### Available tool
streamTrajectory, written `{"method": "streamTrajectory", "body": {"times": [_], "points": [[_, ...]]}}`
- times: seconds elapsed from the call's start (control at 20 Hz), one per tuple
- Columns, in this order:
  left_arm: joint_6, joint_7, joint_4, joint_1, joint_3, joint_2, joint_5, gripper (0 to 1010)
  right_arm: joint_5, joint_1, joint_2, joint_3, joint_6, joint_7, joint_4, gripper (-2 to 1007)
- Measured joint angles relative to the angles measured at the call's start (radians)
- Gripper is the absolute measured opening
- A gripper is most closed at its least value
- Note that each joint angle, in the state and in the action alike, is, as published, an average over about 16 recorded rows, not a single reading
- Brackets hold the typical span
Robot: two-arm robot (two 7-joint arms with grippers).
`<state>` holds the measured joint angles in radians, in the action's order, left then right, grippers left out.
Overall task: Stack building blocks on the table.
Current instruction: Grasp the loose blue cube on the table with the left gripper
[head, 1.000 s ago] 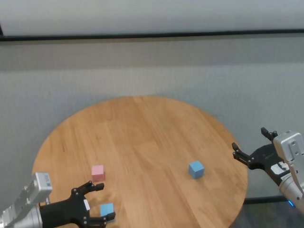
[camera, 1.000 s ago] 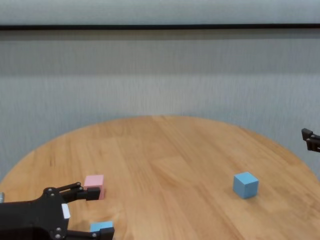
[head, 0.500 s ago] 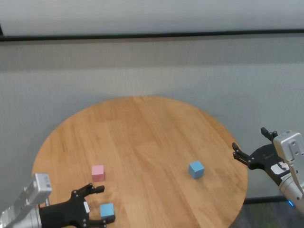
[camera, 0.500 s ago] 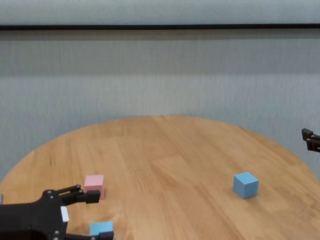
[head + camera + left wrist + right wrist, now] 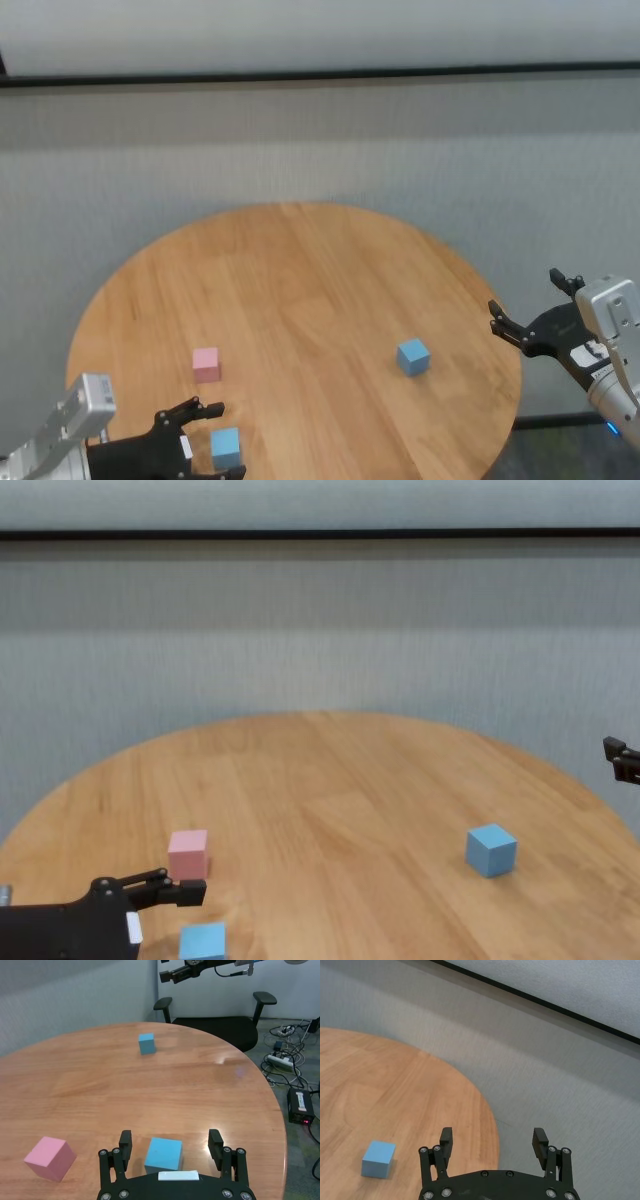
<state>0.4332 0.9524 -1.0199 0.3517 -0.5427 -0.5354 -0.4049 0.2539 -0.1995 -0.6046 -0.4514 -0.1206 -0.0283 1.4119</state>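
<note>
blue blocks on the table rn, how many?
2. One blue block lies near the table's near-left edge, between the open left gripper's fingers. The other sits alone on the right side.

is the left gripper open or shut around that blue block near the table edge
Open. In the left wrist view the left gripper has its fingers spread on either side of the blue block, with wood showing between each finger and the block.

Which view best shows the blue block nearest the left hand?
The left wrist view: the near blue block sits whole between the open left hand fingers, untouched. Head view shows it small at the table edge; chest view cuts its bottom.
</note>
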Motion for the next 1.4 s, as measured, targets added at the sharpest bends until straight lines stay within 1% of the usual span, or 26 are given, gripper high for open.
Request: {"method": "streamTrajectory", "body": {"times": [0.55,1.4], "points": [[-0.004,0.003,0.012,0.004,-0.008,0.005,0.004,1003,0.0,0.0,0.0,0.0,0.0,0.0,0.0,1005],[-0.015,-0.002,0.023,0.011,-0.021,0.01,0.021,1003,0.0,0.0,0.0,0.0,0.0,0.0,0.0,1005]]}}
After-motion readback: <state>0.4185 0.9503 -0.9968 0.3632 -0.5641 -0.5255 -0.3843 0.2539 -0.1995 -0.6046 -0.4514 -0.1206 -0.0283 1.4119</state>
